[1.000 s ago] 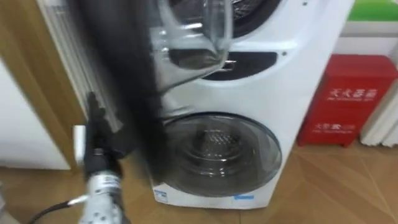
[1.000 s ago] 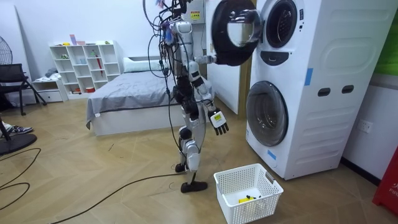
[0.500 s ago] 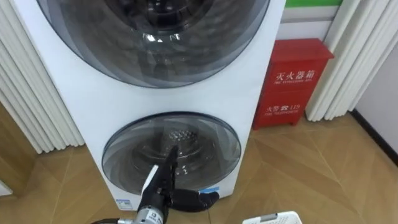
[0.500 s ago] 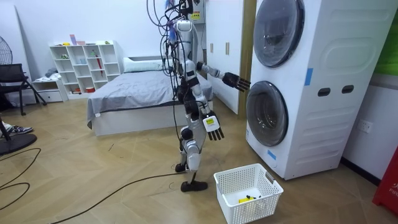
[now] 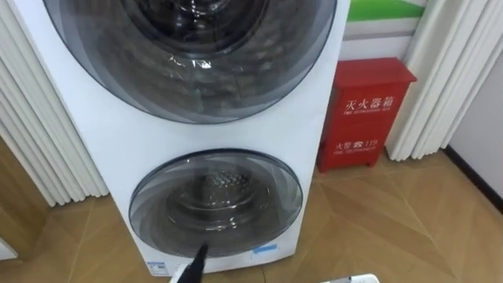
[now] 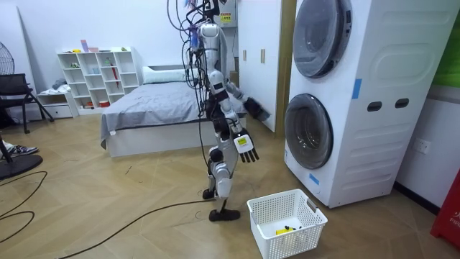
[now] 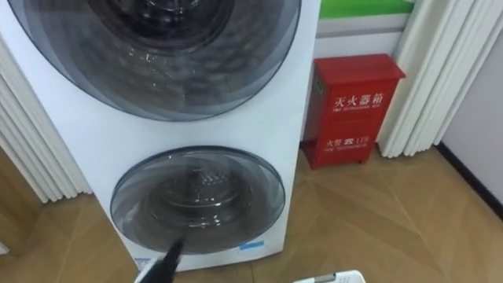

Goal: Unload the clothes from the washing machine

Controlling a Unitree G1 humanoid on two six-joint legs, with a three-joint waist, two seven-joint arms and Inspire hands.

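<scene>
The stacked white washing machines point(image 6: 359, 101) stand right in front of me. The upper round glass door point(image 5: 196, 47) and the lower one point(image 5: 216, 200) are both shut, with dark drums behind the glass. My left hand point(image 6: 255, 108) hangs forward at waist height, apart from the machines; one straight dark finger of it point(image 5: 196, 263) pokes in at the eye view's bottom edge. My right hand point(image 6: 246, 146) hangs open beside my thigh, holding nothing. A white laundry basket point(image 6: 257, 226) sits on the floor by my feet, with a small yellow item in it.
A red fire-equipment box point(image 5: 365, 114) stands on the floor right of the machines, with white curtains point(image 5: 440, 79) beside it. The basket's rim point(image 5: 350, 277) shows at the bottom edge. A bed point(image 6: 151, 108) and a white shelf point(image 6: 97, 75) are behind me.
One second ago the upper door stood open with my left hand at it; it has swung shut. My left arm has since dropped from chest height to waist height.
</scene>
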